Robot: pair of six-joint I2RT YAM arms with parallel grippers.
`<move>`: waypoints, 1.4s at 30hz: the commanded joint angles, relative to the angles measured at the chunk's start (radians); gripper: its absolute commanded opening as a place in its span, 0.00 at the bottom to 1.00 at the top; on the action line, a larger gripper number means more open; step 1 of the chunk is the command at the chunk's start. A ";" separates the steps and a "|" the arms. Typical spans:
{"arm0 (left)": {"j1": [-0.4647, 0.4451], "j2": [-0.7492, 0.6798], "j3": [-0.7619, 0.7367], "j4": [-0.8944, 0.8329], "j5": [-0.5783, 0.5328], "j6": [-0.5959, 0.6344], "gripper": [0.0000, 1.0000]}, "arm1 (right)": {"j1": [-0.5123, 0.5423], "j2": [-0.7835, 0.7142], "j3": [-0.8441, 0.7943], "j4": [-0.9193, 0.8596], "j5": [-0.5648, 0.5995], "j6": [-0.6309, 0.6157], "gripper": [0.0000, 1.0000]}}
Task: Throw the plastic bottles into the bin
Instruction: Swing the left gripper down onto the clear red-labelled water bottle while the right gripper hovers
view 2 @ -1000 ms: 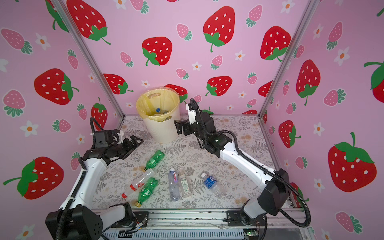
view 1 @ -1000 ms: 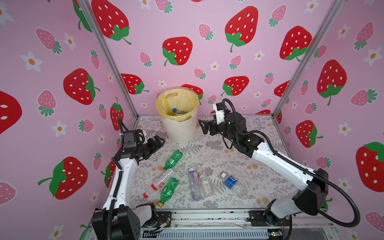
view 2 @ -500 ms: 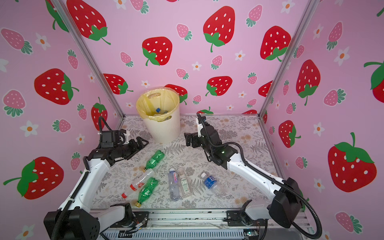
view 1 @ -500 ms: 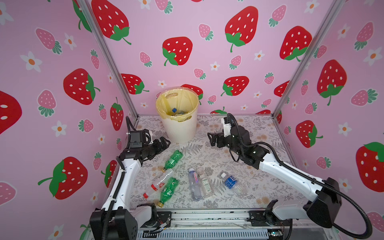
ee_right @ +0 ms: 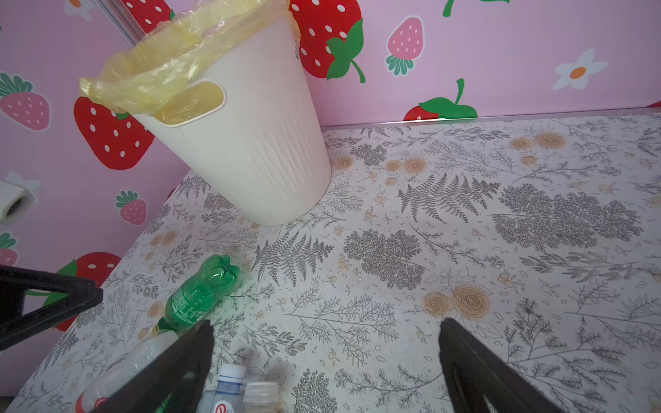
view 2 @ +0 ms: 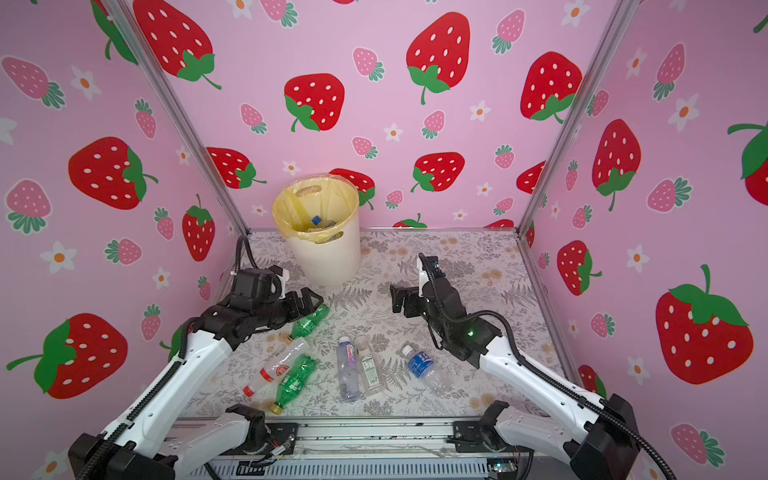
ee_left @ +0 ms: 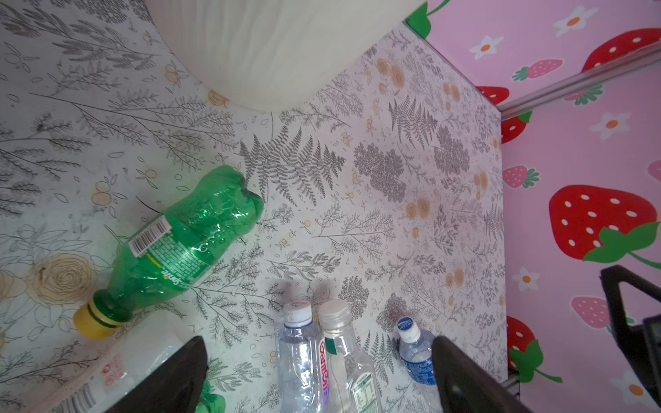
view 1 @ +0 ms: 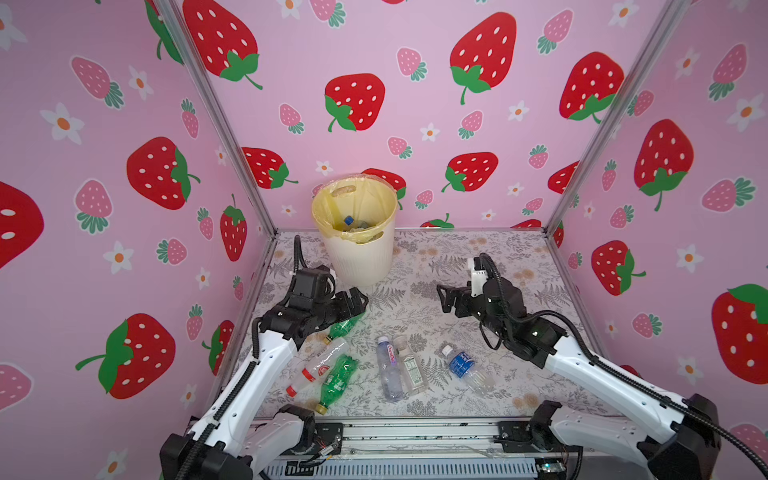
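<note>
Six plastic bottles [view 1: 390,370] lying on counter [view 1: 457,266]; bin [view 1: 361,257] standing at back. Left gripper [view 1: 359,299], right gripper [view 1: 442,298]: fingers [ee_left: 171,382] apart, empty.

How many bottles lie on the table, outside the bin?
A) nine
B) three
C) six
C: on the table lie the far green bottle, the near green bottle, the red-labelled bottle, the pink-labelled bottle, the small white-capped bottle and the blue-labelled bottle.

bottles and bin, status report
Left claw open, empty, near green bottle nearest the bin. Right claw open, empty. Six bottles lying on table. Nothing blocking.
</note>
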 commanded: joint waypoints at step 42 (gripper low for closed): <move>-0.620 0.128 -0.247 -0.037 -0.263 -0.248 0.89 | -0.002 -0.216 -0.192 -0.062 0.104 0.181 0.99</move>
